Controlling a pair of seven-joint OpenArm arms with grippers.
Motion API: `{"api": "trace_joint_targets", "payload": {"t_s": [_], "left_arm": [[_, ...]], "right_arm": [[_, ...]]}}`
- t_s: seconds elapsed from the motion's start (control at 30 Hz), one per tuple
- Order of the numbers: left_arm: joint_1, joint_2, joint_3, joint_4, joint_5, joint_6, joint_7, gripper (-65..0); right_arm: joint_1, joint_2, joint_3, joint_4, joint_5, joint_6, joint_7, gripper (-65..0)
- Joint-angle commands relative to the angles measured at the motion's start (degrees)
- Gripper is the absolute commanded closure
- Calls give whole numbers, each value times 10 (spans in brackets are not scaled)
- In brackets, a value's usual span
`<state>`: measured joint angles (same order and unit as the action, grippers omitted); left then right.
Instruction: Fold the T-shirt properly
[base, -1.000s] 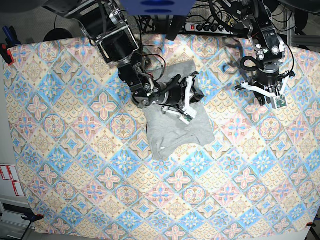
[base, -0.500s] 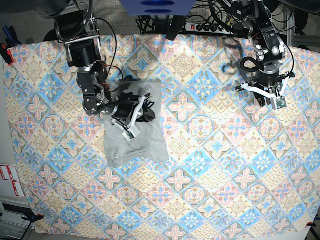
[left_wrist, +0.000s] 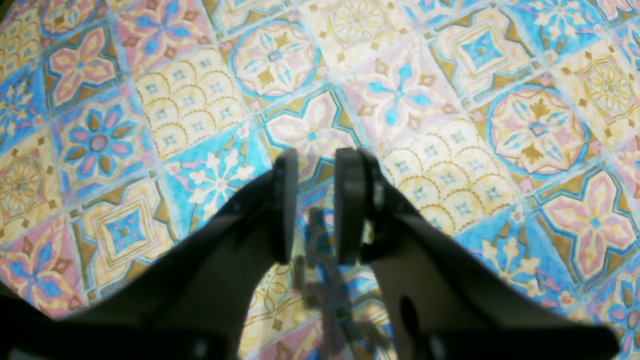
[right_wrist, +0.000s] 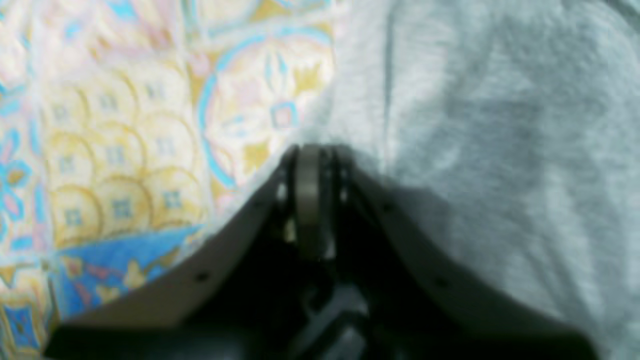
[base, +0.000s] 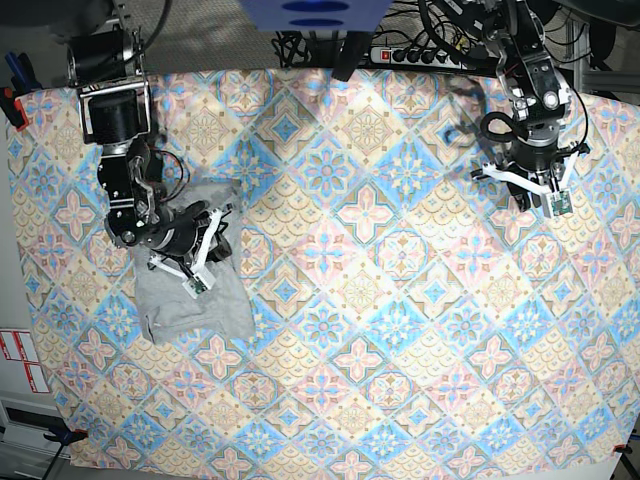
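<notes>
The desk (base: 400, 400) wears a patterned tablecloth (base: 420, 330). Near its left edge lies the T-shirt (base: 190, 300), folded flat, soft and limp; it looks light and likely to sag, so hems or corners seem the best hold. The right claw (right_wrist: 310, 200) pinches its edge. The left claw (left_wrist: 315, 200) hangs slightly spread, empty, near the far right corner.

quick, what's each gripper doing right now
Left gripper: open, holding nothing, over the tablecloth.
Right gripper: shut on the T-shirt edge.
</notes>
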<state>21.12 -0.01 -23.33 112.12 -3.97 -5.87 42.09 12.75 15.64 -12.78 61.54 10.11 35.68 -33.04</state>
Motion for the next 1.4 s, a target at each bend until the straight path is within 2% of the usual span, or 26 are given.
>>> {"api": "trace_joint_targets", "payload": {"t_s": [0.0, 0.2, 0.27, 0.33, 0.4, 0.53, 0.77, 0.87, 0.97, 1.07, 1.23, 1.37], "left_arm": [[11, -4, 0, 12, -1, 0, -10, -122], [61, -32, 5, 27, -2, -1, -10, -122], [82, -32, 5, 34, -2, -1, -10, -122], [104, -35, 4, 39, -2, -1, -10, -122], [126, -49, 6, 39, -3, -1, -12, -122], [179, -72, 11, 52, -53, -1, -11, -122], [293, -115, 10, 69, -148, -1, -14, -115], [330, -119, 10, 69, -181, -1, -14, -74], [370, -119, 14, 68, -210, -1, -14, -30], [398, -119, 14, 66, -224, -1, -14, -8], [428, -118, 16, 41, -223, -1, -14, 0], [423, -117, 16, -28, -222, -1, -14, 0]], "right_arm": [[-4, 15, 4, 47, 9, 2, 3, -45], [-143, 13, 105, 281, 10, 2, -76, -45], [-189, 1, 140, 346, 10, 2, -95, -45], [-231, -17, 181, 397, 10, 2, -97, -45], [-274, -21, 213, 424, 10, 2, -97, -45], [-360, -22, 267, 468, 10, 2, -97, -44], [-501, -23, 360, 494, 14, 2, -97, -15], [-550, -23, 383, 494, 57, 2, -96, -11], [-599, -23, 402, 492, 124, 2, -96, -11], [-641, -24, 412, 491, 155, 2, -96, -11], [-691, -24, 414, 471, 154, 2, -95, -10], [-694, -24, 411, 399, 153, 2, -96, -2]]}}
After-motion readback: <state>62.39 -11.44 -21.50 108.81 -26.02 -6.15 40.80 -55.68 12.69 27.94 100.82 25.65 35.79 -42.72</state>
